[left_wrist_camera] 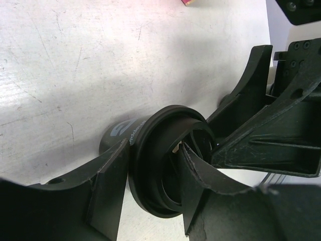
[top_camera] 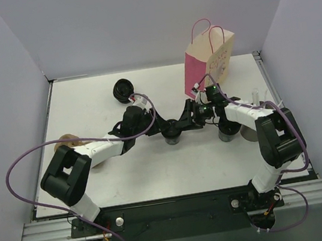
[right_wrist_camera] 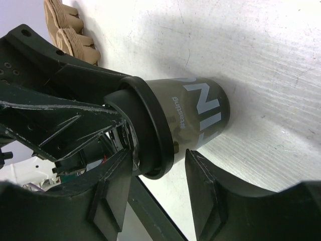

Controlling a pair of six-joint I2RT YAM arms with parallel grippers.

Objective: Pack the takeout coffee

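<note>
One takeout coffee cup (top_camera: pixel 172 136), black with a black lid, stands mid-table between both grippers. In the left wrist view the cup (left_wrist_camera: pixel 165 160) has my left gripper (left_wrist_camera: pixel 153 155) around its lid. One finger (left_wrist_camera: pixel 110 186) touches the rim and the other lies across the lid, so I cannot tell if they clamp it. In the right wrist view my right gripper (right_wrist_camera: pixel 158 153) is open around the same cup (right_wrist_camera: pixel 195 115), with a gap to the cup wall. Seen from above, the left gripper (top_camera: pixel 163 127) and right gripper (top_camera: pixel 181 123) meet over it. A stack of black lids lies at the back left.
The pink paper bag (top_camera: pixel 206 59) stands upright at the back right. Under the right arm are a dark cup (top_camera: pixel 228 133) and a grey cup (top_camera: pixel 249 133) with white sticks (top_camera: pixel 255 93). Tan ribbed sleeves (top_camera: pixel 67 140) lie at the left, near the left arm.
</note>
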